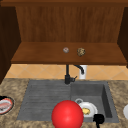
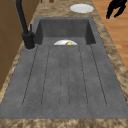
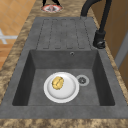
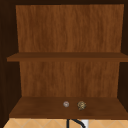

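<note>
While white plate (image 3: 65, 93) carrying yellow food lump (image 3: 57, 83) lies in sink basin (image 3: 100, 75), right hand (image 1: 99, 119) hovers out in front of counter, away from plate; fingers' state unclear, possibly curled.

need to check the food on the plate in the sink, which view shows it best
The right side view: it looks down into the basin, so the yellow food shows whole on the white plate. In the front view a red ball covers part of the plate; the left side view shows just the plate's top and a sliver of food.
</note>
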{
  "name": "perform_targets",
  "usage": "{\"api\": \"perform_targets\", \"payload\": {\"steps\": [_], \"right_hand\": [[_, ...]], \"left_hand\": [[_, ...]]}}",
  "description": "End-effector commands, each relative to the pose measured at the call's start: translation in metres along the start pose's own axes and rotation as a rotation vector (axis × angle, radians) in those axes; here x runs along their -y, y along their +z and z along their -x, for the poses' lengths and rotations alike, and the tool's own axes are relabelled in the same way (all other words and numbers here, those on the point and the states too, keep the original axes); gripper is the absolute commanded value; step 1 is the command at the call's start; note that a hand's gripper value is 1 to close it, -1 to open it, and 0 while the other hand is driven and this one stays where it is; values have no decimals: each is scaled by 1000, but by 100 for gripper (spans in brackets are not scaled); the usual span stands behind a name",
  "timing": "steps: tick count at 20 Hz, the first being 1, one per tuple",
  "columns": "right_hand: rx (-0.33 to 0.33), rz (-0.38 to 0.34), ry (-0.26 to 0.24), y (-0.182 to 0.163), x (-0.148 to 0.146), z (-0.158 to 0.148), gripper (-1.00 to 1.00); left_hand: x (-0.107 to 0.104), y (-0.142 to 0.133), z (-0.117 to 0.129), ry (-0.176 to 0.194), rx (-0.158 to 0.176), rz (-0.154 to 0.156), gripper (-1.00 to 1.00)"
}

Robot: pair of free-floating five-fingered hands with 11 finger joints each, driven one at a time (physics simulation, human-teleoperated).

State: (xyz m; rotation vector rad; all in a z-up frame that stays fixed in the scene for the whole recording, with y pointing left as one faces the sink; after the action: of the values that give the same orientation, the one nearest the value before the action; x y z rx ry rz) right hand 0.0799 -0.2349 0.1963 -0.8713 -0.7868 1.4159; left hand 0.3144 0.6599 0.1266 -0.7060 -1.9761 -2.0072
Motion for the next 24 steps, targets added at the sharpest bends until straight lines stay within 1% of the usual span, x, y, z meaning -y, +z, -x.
{"api": "perform_targets", "payload": {"steps": [1, 3, 4, 5, 6, 7, 8, 9, 10, 11, 12, 13, 14, 15, 16, 17, 18, 19, 20, 21, 22, 23, 24], "right_hand": [[0, 0, 0, 0, 0, 0, 0], [0, 0, 0, 0, 0, 0, 0], [0, 0, 0, 0, 0, 0, 0], [0, 0, 0, 0, 0, 0, 0], [0, 0, 0, 0, 0, 0, 0], [0, 0, 0, 0, 0, 0, 0], [0, 0, 0, 0, 0, 0, 0], [0, 0, 0, 0, 0, 0, 0], [0, 0, 0, 0, 0, 0, 0], [0, 0, 0, 0, 0, 0, 0], [0, 0, 0, 0, 0, 0, 0], [0, 0, 0, 0, 0, 0, 0], [0, 0, 0, 0, 0, 0, 0], [0, 0, 0, 0, 0, 0, 0], [0, 0, 0, 0, 0, 0, 0], [0, 0, 0, 0, 0, 0, 0], [0, 0, 0, 0, 0, 0, 0], [0, 0, 0, 0, 0, 0, 0], [0, 0, 0, 0, 0, 0, 0], [0, 0, 0, 0, 0, 0, 0], [0, 0, 0, 0, 0, 0, 0], [0, 0, 0, 0, 0, 0, 0], [0, 0, 0, 0, 0, 0, 0]], "left_hand": [[5, -11, 5, 59, -58, 99, -100], [10, -18, 12, 56, -68, 115, -100], [9, -21, 20, 49, -66, 111, -100], [6, -18, 19, 25, -46, 75, -100], [3, -16, 19, 12, -31, 48, -100], [4, -16, 21, 18, -30, 47, -100], [5, -17, 17, 13, -30, 48, -100], [8, -17, 18, 25, -32, 52, -100], [10, -16, 22, 29, -38, 41, -100], [12, -18, 25, 33, -49, 53, -100], [14, -22, 27, 43, -60, 47, -100], [15, -16, 32, 59, -55, 28, -100], [15, -16, 35, 75, -56, 26, -100], [14, -12, 34, 107, -61, 5, -100], [13, -15, 29, 74, -35, 23, -100], [13, -15, 31, 59, -24, 16, -100], [12, -15, 35, 69, -37, 21, -100], [12, -15, 39, 81, -36, 16, -100], [16, -11, 44, 78, -15, 7, -100], [21, -13, 46, 78, -15, 5, -100], [24, -14, 50, 90, -15, 5, -100], [26, -12, 52, 87, -12, -1, -100], [29, -10, 52, 73, -9, -4, -100]]}}
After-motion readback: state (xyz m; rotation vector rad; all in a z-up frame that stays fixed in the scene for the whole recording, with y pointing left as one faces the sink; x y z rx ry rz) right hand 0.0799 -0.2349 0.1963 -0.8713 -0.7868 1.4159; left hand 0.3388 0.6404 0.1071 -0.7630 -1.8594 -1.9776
